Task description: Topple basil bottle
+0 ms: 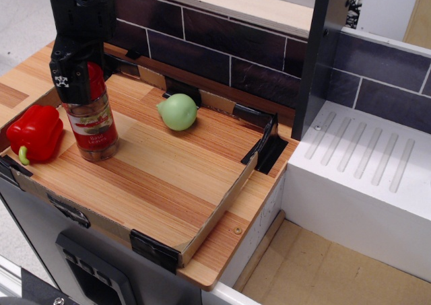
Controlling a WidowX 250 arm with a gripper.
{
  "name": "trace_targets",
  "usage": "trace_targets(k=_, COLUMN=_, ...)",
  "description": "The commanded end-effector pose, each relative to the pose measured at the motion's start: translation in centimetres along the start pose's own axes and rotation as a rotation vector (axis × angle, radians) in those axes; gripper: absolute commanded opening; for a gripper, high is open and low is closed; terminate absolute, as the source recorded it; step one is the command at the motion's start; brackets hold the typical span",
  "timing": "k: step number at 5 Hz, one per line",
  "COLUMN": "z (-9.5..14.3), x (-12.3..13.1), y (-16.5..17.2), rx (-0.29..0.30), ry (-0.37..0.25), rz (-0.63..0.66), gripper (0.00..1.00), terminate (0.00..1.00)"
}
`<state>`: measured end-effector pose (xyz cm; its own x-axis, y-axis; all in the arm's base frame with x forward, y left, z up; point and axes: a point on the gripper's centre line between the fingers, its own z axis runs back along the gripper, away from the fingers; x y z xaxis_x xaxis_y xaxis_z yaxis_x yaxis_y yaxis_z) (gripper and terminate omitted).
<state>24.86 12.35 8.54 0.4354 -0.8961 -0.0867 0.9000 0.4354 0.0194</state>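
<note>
The basil bottle (94,130) is seen upright on the wooden tray (168,184), its top covered by the black gripper (75,76). 1 red pepper (34,133) lies just beside it; 1 green onion (178,112) sits apart.

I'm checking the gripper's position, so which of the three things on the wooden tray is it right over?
The basil bottle, the tall clear jar with a red-and-white label. The gripper covers its cap end, while the red pepper and green onion sit apart, untouched.

On your tray (202,214), the basil bottle (94,131) stands just right of the pepper (35,132); the onion (178,112) sits further right, behind.
</note>
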Motion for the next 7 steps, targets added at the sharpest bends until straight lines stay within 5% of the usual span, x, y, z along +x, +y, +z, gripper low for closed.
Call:
trace_targets(k=1, z=1.2, x=2.7, y=-0.6, rx=0.167, ry=0.146, rz=-0.073, gripper=0.00, terminate=0.00)
trace_targets(k=3, z=-1.3, x=5.2, y=-1.3, rx=0.273, ry=0.259, rz=-0.110, gripper=0.00, terminate=0.00)
trace_targets(k=4, z=-3.0, x=7.0, y=-2.2, rx=0.231, ry=0.283, rz=-0.146, gripper=0.00, terminate=0.00)
trace_targets(k=5, z=-3.5, x=8.7, y=-1.8, rx=0.220, ry=0.271, rz=-0.169, gripper=0.00, terminate=0.00)
trace_targets(k=6, z=-3.3, x=9.8, y=-2.6, rx=0.210, ry=0.174, rz=-0.172, gripper=0.00, terminate=0.00)
trace_targets(k=7, z=-3.4, x=11.1, y=-3.1, rx=0.190, ry=0.139, rz=-0.145, gripper=0.00, terminate=0.00)
